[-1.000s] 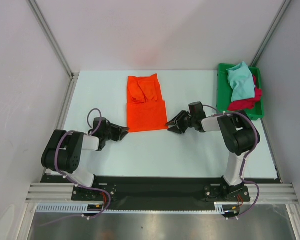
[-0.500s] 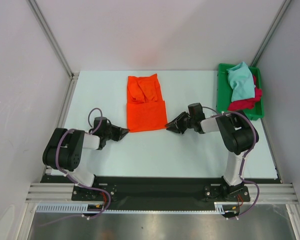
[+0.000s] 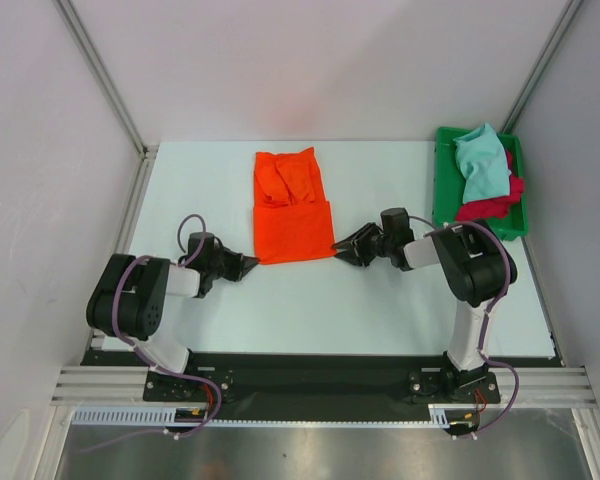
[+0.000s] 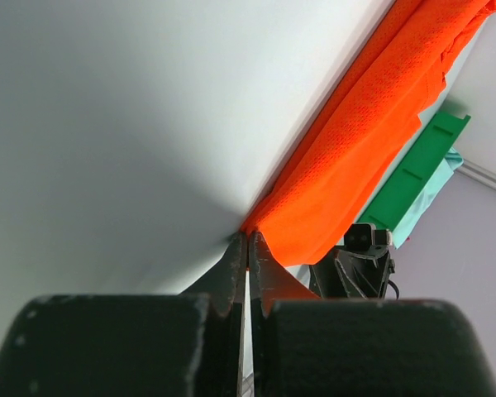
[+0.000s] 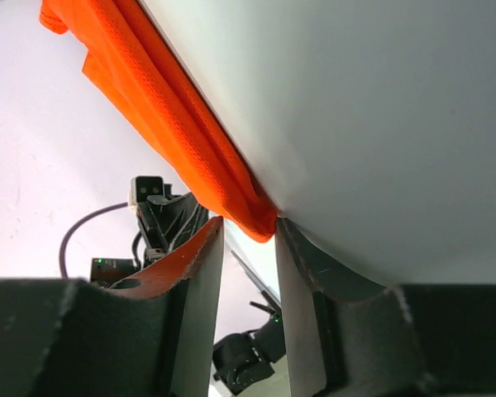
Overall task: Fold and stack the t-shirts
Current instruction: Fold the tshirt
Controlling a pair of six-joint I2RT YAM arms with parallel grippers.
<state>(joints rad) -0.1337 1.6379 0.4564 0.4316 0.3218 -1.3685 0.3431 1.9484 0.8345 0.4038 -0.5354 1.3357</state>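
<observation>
I'm at the grasp before a fold. The orange t-shirt (image 3: 293, 228) lies flat at the centre of the surface (image 3: 310, 310). My left fingers (image 4: 230, 269) look clenched on its near left corner. My right fingers (image 5: 302, 273) straddle the near right corner, not yet closed. Next I'd close the right fingers, then lift both corners toward the far side. The teal t-shirt (image 3: 480, 165) and red t-shirt (image 3: 490, 207) sit in the green tray (image 3: 441, 180) at the far right, and nothing blocks the fold.

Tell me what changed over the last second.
The left gripper crept toward the near left corner of the orange t-shirt and narrowed; its jaws now look shut on it. The right gripper barely shifted, open astride the near right corner. That shirt, the green tray, the teal t-shirt and the red t-shirt stayed put.
</observation>
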